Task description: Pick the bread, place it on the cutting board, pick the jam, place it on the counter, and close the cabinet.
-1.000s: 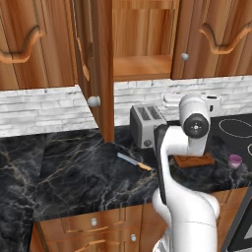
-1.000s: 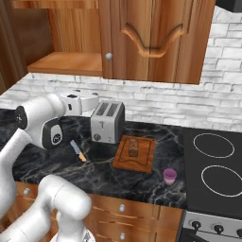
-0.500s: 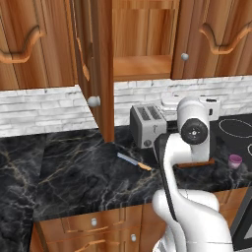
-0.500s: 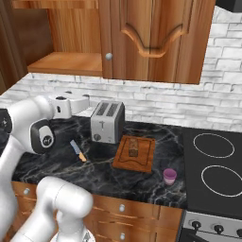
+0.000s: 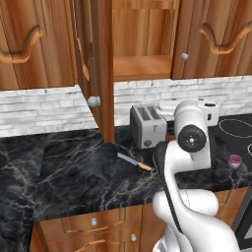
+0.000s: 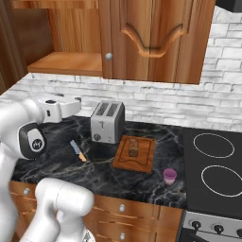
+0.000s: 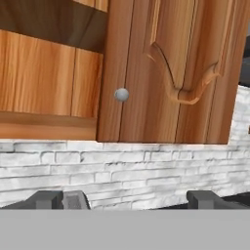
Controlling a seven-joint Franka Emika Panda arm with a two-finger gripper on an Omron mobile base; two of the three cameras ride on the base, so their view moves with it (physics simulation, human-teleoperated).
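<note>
In the left base view the white arm stands in front of the cutting board, which it hides there, and it cuts off part of the silver toaster; the open cabinet door, seen edge-on, is a tall slab of warm brown wood with a small round silver knob, and behind it a bare wooden shelf shows. A knife with a light silver-blue blade and an orange handle lies on the counter, black marble with pale golden veins, left of the toaster. From the right base view the gripper sits at the end of the white hand, left of the toaster and above the counter; its tips are too small there to judge. In the hand view the two dark fingertips stand far apart with nothing between them, facing the closed arched-panel door and the white brick wall. Right of the toaster lies the cutting board, flat reddish-brown wood with a darker groove, and the bread, a small dark brown chunk, rests on it. Further right, just off the board's corner, the jam stands upright on the counter, squat with a purple lid, near the black stovetop.
</note>
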